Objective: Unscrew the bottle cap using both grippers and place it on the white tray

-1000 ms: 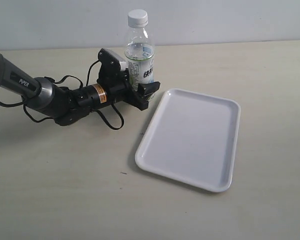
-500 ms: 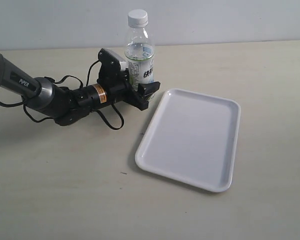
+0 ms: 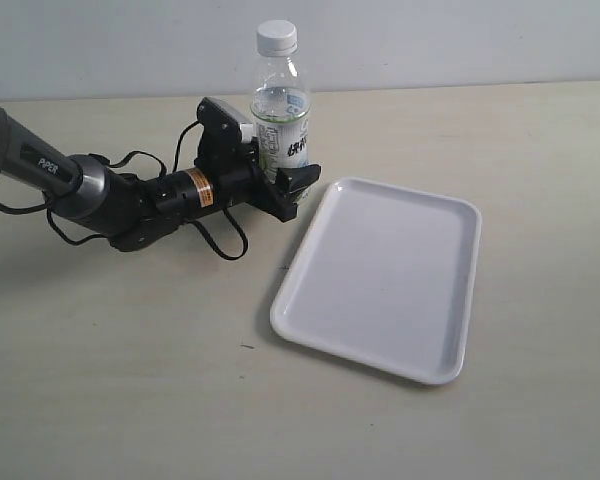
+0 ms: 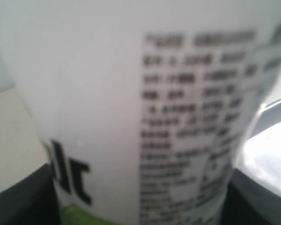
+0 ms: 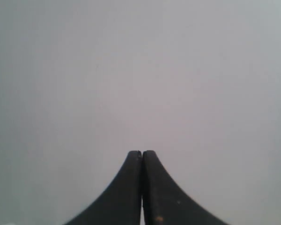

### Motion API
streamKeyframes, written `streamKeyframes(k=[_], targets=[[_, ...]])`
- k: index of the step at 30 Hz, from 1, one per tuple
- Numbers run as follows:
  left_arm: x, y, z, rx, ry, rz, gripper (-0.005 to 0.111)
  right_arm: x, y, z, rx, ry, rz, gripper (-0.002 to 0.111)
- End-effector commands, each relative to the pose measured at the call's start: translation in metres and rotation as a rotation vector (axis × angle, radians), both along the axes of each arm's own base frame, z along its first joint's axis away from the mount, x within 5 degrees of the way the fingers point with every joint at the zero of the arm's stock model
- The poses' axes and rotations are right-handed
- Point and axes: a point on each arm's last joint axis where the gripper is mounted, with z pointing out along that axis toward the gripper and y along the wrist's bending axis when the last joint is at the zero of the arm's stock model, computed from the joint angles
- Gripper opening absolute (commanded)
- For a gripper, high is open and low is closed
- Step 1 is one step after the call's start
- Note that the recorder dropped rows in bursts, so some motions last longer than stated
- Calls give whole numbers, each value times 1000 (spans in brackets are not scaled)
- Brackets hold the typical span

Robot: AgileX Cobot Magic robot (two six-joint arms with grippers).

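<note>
Clamping the bottle — left claw, arm lettered "PIPER".

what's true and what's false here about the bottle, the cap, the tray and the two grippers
1. The cap is on the bottle. True.
2. The cap lies on the tray. False: it sits on the bottle's neck.
3. The left gripper has its jaws on either side of the bottle's lower body. True.
4. The right gripper has its jaws wide open. False: they are pressed together with nothing between them.
5. The bottle lies on its side. False: it stands upright beside the tray.
</note>
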Motion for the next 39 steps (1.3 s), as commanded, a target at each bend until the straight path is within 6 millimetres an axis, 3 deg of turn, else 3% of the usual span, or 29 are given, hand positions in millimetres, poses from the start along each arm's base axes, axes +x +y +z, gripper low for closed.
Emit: streamKeyframes(k=[1, 6, 10, 14, 20, 23, 30, 34, 39], targets=[[-1, -4, 5, -14, -25, -18, 0, 56, -2, 2, -226, 320, 22, 0], [-1, -4, 5, -14, -25, -18, 0, 112, -13, -7, -299, 637, -16, 0], [-1, -4, 5, -14, -25, -18, 0, 149, -29, -21, -290, 811, -152, 0], [-1, -4, 5, -14, -22, -17, 0, 185, -34, -48, -234, 984, -192, 0], [-1, -4, 5, -14, -22, -17, 0, 231, -25, -98, -260, 1209, 7, 0], [-2, -4, 5, -7, -18, -32, 0, 251, -23, -113, -234, 1194, 107, 0], [-5, -6, 3, 10, -20, -66, 0, 283, -50, -134, 78, 938, 257, 0], [-5, -6, 3, 3, -9, -64, 0, 296, -47, -142, 128, 870, 387, 0], [-5, -6, 3, 7, -7, -62, 0, 313, -42, -128, 145, 915, 524, 0]])
